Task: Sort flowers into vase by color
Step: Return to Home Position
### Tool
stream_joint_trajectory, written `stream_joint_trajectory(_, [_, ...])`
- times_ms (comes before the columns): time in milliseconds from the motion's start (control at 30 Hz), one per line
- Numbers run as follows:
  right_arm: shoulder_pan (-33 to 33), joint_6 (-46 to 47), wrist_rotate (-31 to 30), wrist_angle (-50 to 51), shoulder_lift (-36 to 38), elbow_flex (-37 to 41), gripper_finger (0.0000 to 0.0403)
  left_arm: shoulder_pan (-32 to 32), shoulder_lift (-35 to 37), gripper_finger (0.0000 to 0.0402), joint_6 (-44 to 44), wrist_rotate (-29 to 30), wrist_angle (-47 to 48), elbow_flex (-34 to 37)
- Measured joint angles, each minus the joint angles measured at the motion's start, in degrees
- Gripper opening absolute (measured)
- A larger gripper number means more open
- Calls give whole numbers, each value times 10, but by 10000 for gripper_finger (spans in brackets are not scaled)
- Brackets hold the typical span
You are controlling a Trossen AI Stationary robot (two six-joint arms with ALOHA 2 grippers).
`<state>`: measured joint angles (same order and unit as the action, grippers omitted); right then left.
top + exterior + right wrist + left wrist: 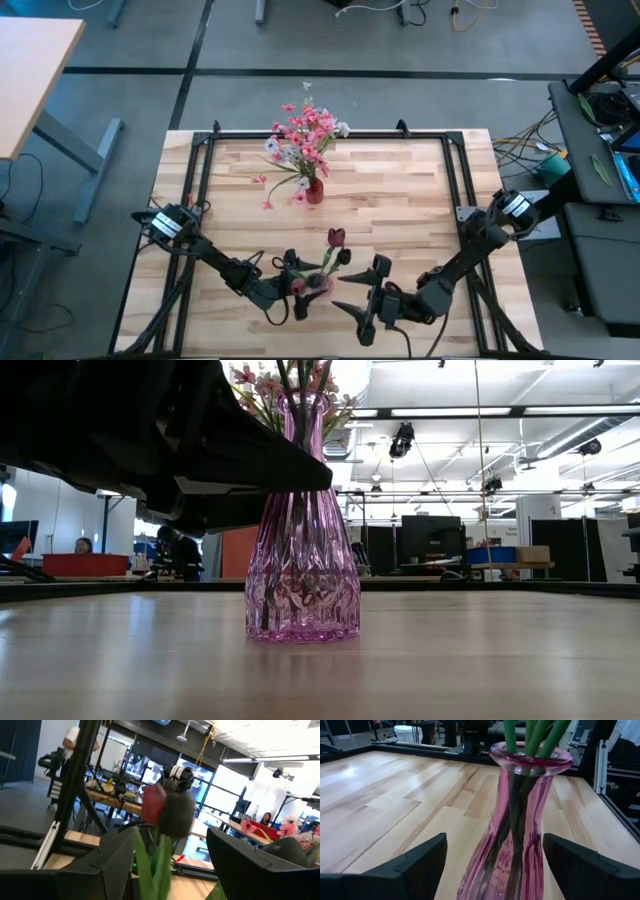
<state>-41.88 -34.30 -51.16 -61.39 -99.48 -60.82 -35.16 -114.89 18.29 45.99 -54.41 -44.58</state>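
the table (400,190) is pale wood in jointed strips, smooth with a soft sheen, edged by a black metal frame (420,134). at the middle of the low view, the pink-purple vase (303,560) is ribbed clear glass, glossy (lamps glint off it). the green stems (510,730) look like smooth plastic. the left gripper's fingers (422,862) are matt dark plastic.

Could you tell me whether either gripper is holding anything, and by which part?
Nothing is held. The left gripper is open astride the pink vase, clear of its glass; the right gripper is open too.
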Motion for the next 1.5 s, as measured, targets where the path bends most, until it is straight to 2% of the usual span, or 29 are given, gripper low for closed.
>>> stream_joint_trajectory(333, [-24,-23,-50,16,0,-11,237,0,0,312,17,0,0,0])
stream_joint_trajectory(533, [-31,-26,-74,15,0,-10,237,0,7,339,16,1,0,-4])
stream_joint_trajectory(733, [-42,-28,-76,16,4,-10,237,0,26,362,15,1,9,-3])
stream_joint_trajectory(1000, [-67,-55,-82,17,32,-10,237,0,70,365,-12,2,41,3])
stream_joint_trajectory(1300, [-93,-78,-125,17,44,-7,237,-20,161,365,-4,0,219,4])
stream_joint_trajectory(1500, [-121,-122,-153,17,68,1,237,-60,283,366,93,1,465,4])
